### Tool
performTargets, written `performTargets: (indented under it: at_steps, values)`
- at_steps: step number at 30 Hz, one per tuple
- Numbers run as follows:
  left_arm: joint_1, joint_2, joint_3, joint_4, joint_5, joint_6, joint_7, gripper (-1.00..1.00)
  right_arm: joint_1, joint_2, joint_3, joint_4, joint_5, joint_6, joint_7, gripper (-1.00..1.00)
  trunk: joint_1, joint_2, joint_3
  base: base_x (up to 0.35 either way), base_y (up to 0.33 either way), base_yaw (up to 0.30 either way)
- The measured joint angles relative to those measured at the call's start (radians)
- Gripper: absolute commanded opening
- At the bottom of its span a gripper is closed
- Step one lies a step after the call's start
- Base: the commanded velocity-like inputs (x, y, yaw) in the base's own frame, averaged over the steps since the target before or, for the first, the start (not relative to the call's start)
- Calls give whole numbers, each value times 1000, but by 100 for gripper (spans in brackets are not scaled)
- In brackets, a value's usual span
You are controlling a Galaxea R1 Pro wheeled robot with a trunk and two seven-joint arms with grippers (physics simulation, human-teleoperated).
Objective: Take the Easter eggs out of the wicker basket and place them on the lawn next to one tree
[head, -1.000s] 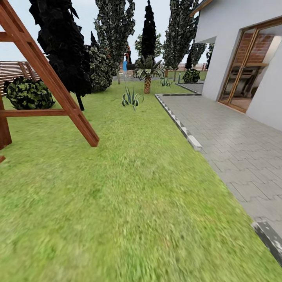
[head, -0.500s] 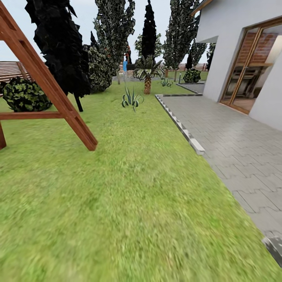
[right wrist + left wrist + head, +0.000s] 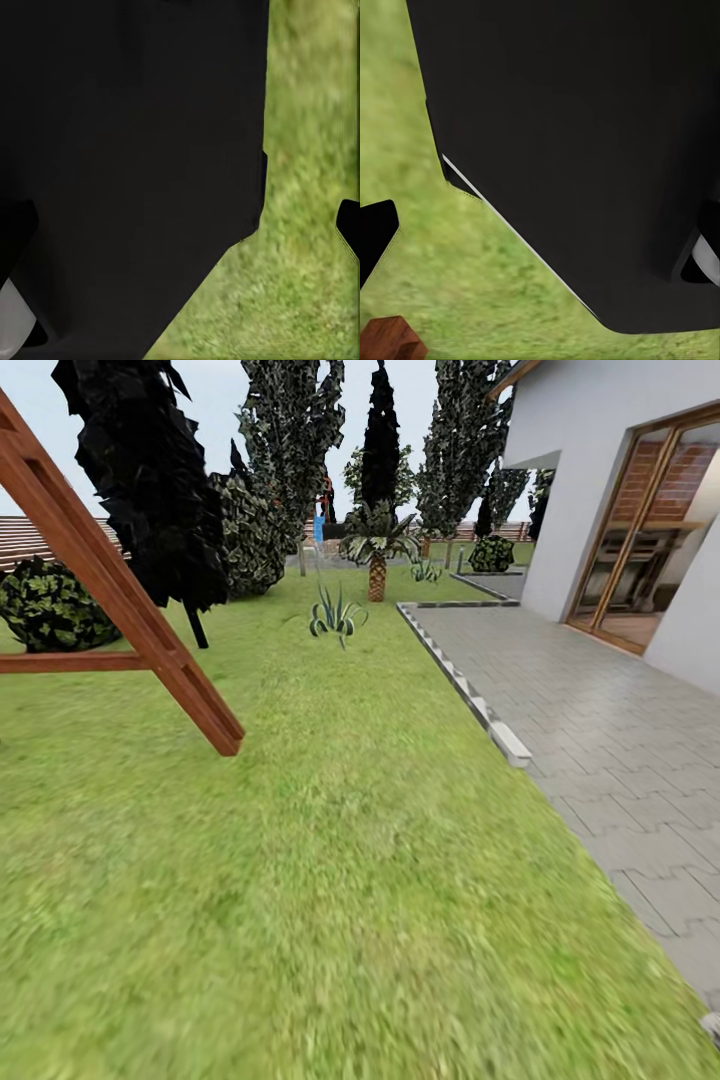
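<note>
Looking from the head, the lawn [image 3: 340,880] runs ahead between the wooden playset leg [image 3: 150,630] and the paved terrace [image 3: 600,710]; the whole picture has shifted since a second ago, so the camera moved. In the left wrist view, a black body hides the claw, grass and a brown wood piece [image 3: 390,341] beside it; jaws cannot be told. The right wrist view likewise: black bulk, grass, jaws unreadable.

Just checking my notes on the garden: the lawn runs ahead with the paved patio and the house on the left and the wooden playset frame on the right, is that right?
Not quite: the sides are swapped. In the head view the lawn runs ahead, but the paved patio and the house are on the right, and the wooden playset frame is on the left.
</note>
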Motion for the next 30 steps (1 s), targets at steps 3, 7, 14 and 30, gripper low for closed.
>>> performTargets:
  at_steps: [3, 7, 14, 30]
  values:
    - [0, 0, 0, 0, 0, 0, 0, 100, 0, 0, 0, 0, 0, 0, 0, 100, 0, 0, 0, 340, 0, 0]
    - [0, 0, 0, 0, 0, 0, 0, 100, 0, 0, 0, 0, 0, 0, 0, 100, 0, 0, 0, 340, 0, 0]
    - [0, 0, 0, 0, 0, 0, 0, 100, 0, 0, 0, 0, 0, 0, 0, 100, 0, 0, 0, 341, 0, 0]
    - [0, 0, 0, 0, 0, 0, 0, 100, 0, 0, 0, 0, 0, 0, 0, 100, 0, 0, 0, 340, 0, 0]
